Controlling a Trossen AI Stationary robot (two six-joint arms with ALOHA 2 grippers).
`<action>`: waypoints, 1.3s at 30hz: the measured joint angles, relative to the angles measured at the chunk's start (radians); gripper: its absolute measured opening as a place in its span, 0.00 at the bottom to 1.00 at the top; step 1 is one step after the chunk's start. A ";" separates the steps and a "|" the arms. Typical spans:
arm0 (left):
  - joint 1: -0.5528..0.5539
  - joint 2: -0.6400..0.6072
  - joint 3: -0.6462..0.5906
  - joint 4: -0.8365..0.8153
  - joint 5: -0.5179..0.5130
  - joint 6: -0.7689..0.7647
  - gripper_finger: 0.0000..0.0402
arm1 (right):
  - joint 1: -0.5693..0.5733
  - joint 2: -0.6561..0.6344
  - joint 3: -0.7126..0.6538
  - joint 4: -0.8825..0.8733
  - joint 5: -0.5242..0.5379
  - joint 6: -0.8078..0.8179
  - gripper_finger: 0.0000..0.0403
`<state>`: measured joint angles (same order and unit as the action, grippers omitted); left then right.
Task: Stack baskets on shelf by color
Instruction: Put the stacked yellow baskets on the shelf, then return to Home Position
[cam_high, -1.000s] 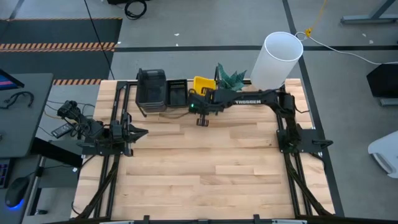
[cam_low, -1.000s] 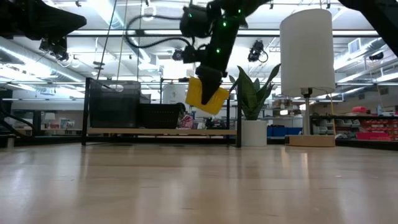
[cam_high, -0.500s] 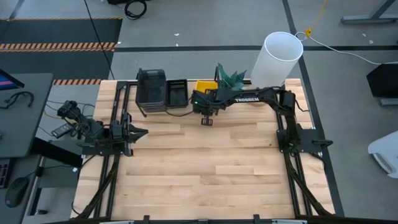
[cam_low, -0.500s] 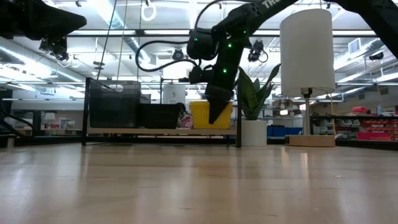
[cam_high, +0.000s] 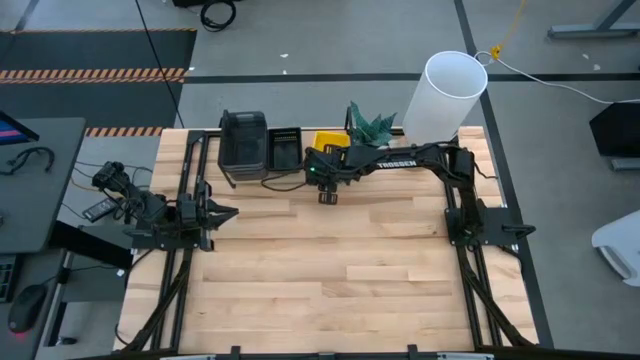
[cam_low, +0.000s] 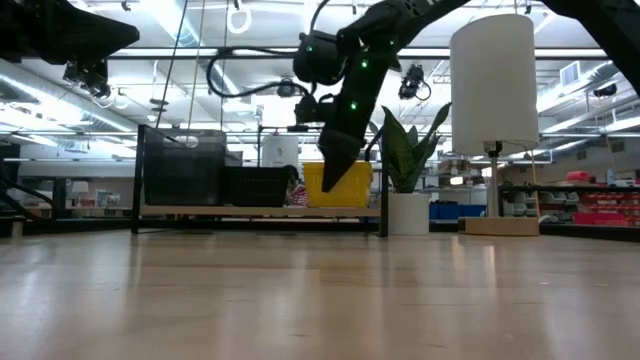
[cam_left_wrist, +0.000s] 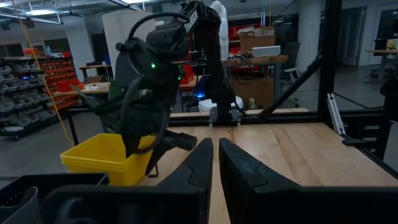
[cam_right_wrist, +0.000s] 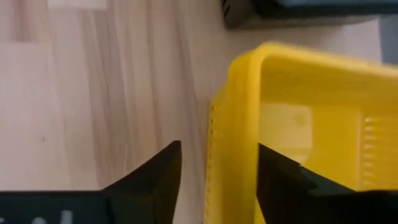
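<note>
A yellow basket (cam_low: 345, 185) sits level on the shelf (cam_low: 260, 211), just right of a black basket (cam_low: 257, 186) and a taller dark grey stack (cam_low: 185, 167). My right gripper (cam_right_wrist: 217, 155) is open and points down over the yellow basket's near wall (cam_right_wrist: 231, 143), close to its left corner. One finger stands outside the wall and one inside, and bare wood shows between the outer finger and the wall. My left gripper (cam_left_wrist: 214, 155) is shut, holds nothing, and waits at the table's left side (cam_high: 232, 212).
A potted plant (cam_low: 405, 160) stands just right of the shelf's end frame. A tall white lamp shade (cam_high: 445, 95) stands at the far right. The wooden tabletop (cam_high: 340, 260) stretches bare from the shelf to the near edge.
My right gripper has carried the yellow basket down. The basket hung tilted and clear of the shelf, and now sits level on the plank beside the black basket. The gripper has since come up slightly.
</note>
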<state>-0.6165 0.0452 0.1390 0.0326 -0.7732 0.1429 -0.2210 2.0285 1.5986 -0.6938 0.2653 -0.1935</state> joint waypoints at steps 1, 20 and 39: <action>0.000 0.000 0.000 0.000 0.000 0.000 0.09 | 0.002 0.000 0.009 -0.003 0.000 0.008 0.49; 0.000 0.000 0.000 0.000 0.000 0.000 0.09 | 0.065 0.000 0.281 -0.205 -0.005 0.067 0.56; 0.000 0.000 0.000 0.000 0.000 0.000 0.09 | 0.122 -0.337 0.117 -0.384 -0.034 0.241 0.48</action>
<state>-0.6166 0.0452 0.1388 0.0328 -0.7733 0.1429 -0.0993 1.6916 1.7151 -1.0773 0.2310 0.0471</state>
